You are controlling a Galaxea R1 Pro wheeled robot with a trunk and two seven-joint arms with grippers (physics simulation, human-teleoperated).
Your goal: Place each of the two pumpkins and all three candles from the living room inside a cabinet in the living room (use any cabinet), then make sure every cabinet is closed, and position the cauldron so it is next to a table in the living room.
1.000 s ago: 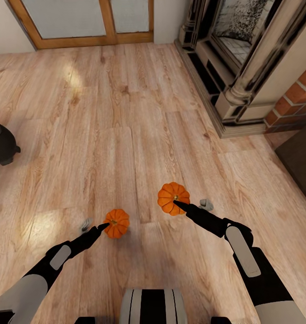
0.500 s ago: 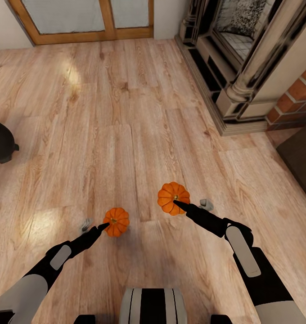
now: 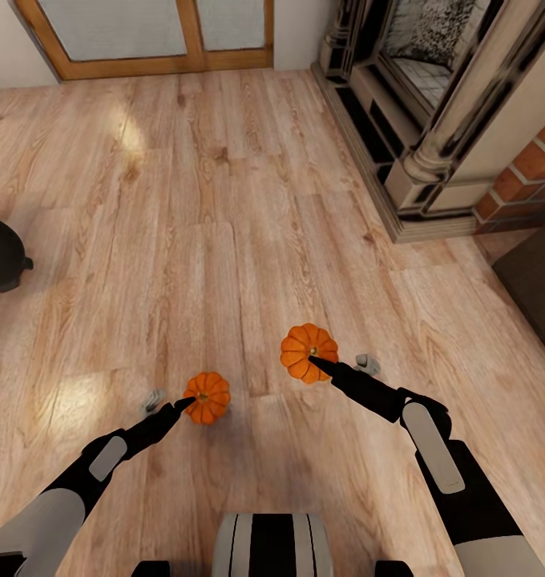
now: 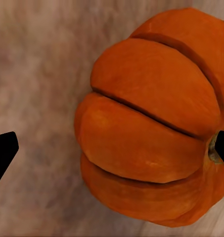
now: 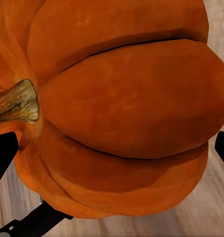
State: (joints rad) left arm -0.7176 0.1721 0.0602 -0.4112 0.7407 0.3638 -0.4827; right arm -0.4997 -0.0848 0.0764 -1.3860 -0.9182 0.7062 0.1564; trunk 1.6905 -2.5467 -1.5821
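Plank floor (fireplace nearby); left gripper, seemingly open, straddles a pumpkin; right gripper holds another off the floor.

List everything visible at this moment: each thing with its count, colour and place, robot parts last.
Ribbed orange pumpkins: two; one on the floor at the left end effector, one held off the floor by the right end effector.
Squat black cauldron: one, at the head view's left edge, cut off.
Light wood plank floor: pale brown, across the room.
Ornate fireplace surround: one, cream and black, upper right.
Red brick chimney: right edge.
Wood-framed glass doors: top of view.
Dark brown unit: right edge, partly seen.
Left end effector: black, fingers straddling its pumpkin.
Right end effector: black, fingers holding its pumpkin.
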